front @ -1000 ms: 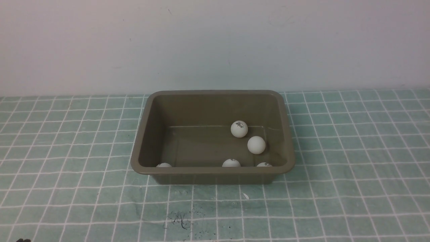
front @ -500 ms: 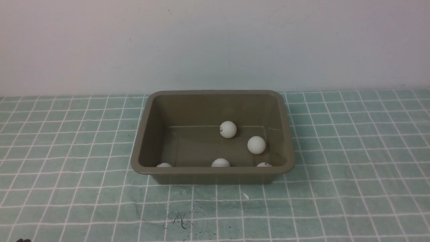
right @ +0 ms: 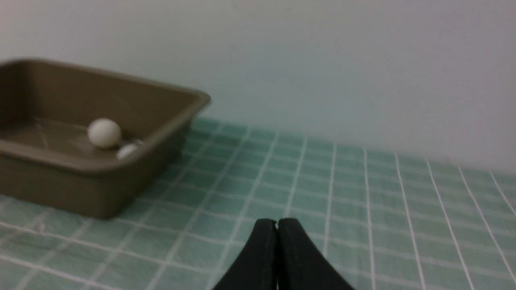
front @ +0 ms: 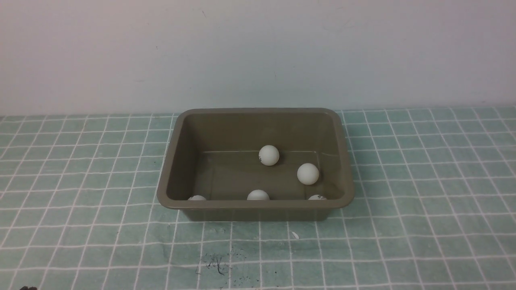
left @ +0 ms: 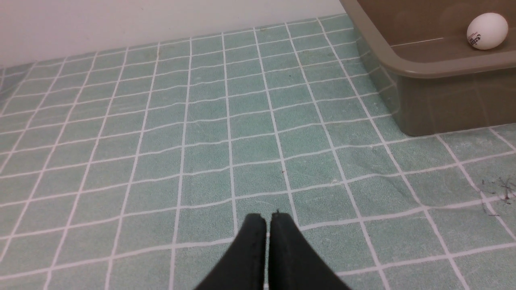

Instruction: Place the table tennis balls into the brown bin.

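Note:
The brown bin point(front: 350, 177) stands mid-table near the back wall. Several table tennis balls lie inside it: one by the far wall point(front: 269, 155), one to the right point(front: 308, 174), and three half hidden behind the near rim, at the left point(front: 197, 197), the middle point(front: 258, 195) and the right point(front: 317, 197). Neither arm shows in the front view. My left gripper point(left: 267, 218) is shut and empty above the cloth, left of the bin point(left: 427, 68), where one ball point(left: 487, 31) shows. My right gripper point(right: 277, 222) is shut and empty, right of the bin point(right: 177, 117).
A green cloth with a white grid point(front: 423, 209) covers the table, with a plain wall point(front: 258, 52) behind. A dark scribble mark point(front: 213, 264) and a small white speck point(front: 295, 235) lie on the cloth in front of the bin.
Two balls have rolled leftward inside the bin: the one by the far wall and the middle one at the near rim. The other balls and the bin stay still.

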`<state>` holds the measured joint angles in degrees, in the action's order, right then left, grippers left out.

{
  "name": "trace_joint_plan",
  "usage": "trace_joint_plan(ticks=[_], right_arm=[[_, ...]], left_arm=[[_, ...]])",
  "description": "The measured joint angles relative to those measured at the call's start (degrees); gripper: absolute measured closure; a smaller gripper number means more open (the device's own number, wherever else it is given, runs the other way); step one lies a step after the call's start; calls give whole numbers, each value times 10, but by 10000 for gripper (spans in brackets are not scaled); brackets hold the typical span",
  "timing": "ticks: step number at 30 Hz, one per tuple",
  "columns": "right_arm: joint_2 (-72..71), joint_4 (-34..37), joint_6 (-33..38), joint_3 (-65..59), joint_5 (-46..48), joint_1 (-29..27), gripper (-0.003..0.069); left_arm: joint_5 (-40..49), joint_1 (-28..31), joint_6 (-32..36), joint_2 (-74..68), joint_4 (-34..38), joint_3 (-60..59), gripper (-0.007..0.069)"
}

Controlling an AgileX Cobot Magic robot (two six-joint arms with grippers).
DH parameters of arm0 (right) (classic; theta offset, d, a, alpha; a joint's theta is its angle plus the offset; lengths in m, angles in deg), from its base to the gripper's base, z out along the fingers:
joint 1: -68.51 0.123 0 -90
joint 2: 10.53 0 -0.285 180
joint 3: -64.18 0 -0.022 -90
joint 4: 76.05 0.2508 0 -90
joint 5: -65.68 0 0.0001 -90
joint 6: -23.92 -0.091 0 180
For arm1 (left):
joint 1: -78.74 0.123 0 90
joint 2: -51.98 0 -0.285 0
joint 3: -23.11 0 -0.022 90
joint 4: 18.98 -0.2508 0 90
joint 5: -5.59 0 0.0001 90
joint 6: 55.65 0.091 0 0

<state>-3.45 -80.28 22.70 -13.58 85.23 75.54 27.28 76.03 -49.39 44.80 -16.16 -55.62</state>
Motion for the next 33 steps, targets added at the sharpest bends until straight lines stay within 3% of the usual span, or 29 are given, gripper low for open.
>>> trace_joint_plan(ticks=[5, 33], right_arm=[[0, 9, -25, -9, 13, -48, 670], [0, 11, -27, -8, 17, -48, 672]], left_arm=[[0, 0, 0, 0, 0, 0, 629], [0, 0, 0, 0, 0, 0, 629]])
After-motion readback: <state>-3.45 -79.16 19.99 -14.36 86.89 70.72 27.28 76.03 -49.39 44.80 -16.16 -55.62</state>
